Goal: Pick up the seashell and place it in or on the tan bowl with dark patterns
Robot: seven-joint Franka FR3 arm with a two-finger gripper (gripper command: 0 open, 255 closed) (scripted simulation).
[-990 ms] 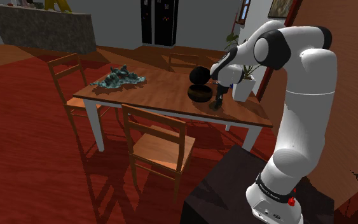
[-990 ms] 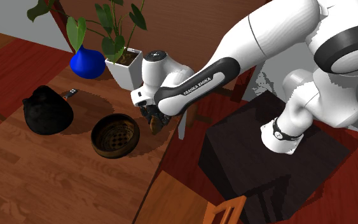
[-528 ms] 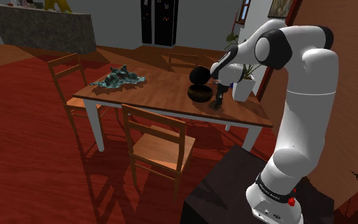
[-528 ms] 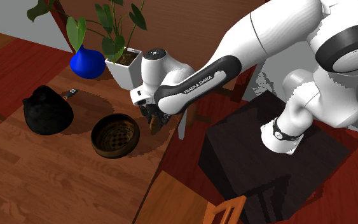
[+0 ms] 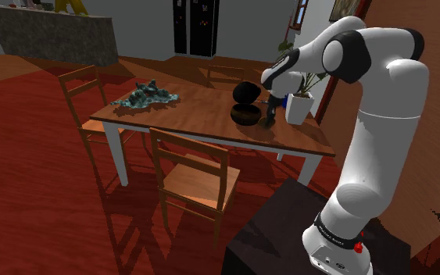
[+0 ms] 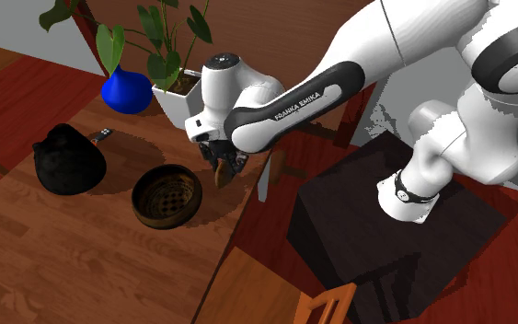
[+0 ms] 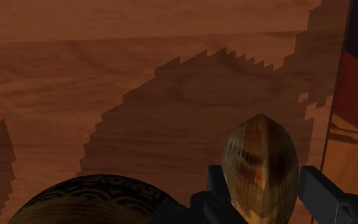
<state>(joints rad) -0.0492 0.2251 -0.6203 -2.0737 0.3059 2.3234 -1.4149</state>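
Observation:
A brown, ribbed seashell [image 7: 259,159] sits clasped between my gripper's two black fingers [image 7: 263,191], lifted off the wooden table. In the second exterior view the gripper [image 6: 223,170] hangs above the table edge with the seashell [image 6: 222,173] in it, just right of the tan bowl with dark patterns [image 6: 166,195]. The bowl's rim [image 7: 88,200] shows beside the gripper in the wrist view. In the shoulder view the gripper [image 5: 270,117] is right of the bowl [image 5: 245,114].
A black round object [image 6: 66,159] lies left of the bowl, with a small dark remote [image 6: 101,136] behind it. A blue vase [image 6: 126,91] and a white plant pot [image 6: 182,99] stand at the table's back. Chairs [image 5: 194,179] ring the table; a patterned cloth [image 5: 145,96] lies at its far end.
The gripper has risen from the table with the seashell held in it; the arm's elbow has lifted too. The bowl has not moved.

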